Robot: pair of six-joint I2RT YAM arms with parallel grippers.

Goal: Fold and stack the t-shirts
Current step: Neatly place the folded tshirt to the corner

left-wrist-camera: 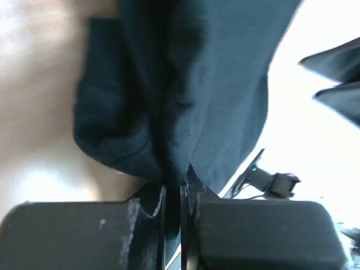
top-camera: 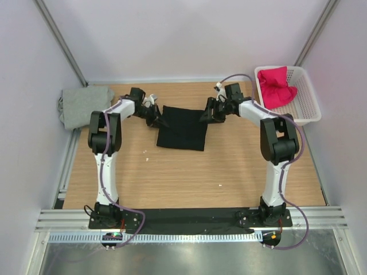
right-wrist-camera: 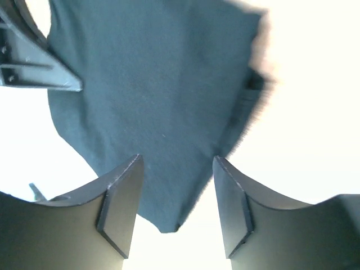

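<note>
Judging by its soft drape, the black t-shirt (top-camera: 182, 128), folded at the middle of the table (top-camera: 189, 177), should handle light and limp, best taken at its far corners, where the left gripper (left-wrist-camera: 171, 188) is pinched tight on cloth and the right gripper (right-wrist-camera: 177, 169) stands wide astride the other corner.

The wooden tabletop (top-camera: 189, 172) bears a folded black cloth t-shirt (top-camera: 182, 130) between left claw (top-camera: 159, 122) and right claw (top-camera: 205, 117), a grey cloth t-shirt (top-camera: 83, 106) outside the left, a white mesh basket (top-camera: 308, 109) outside the right.
</note>
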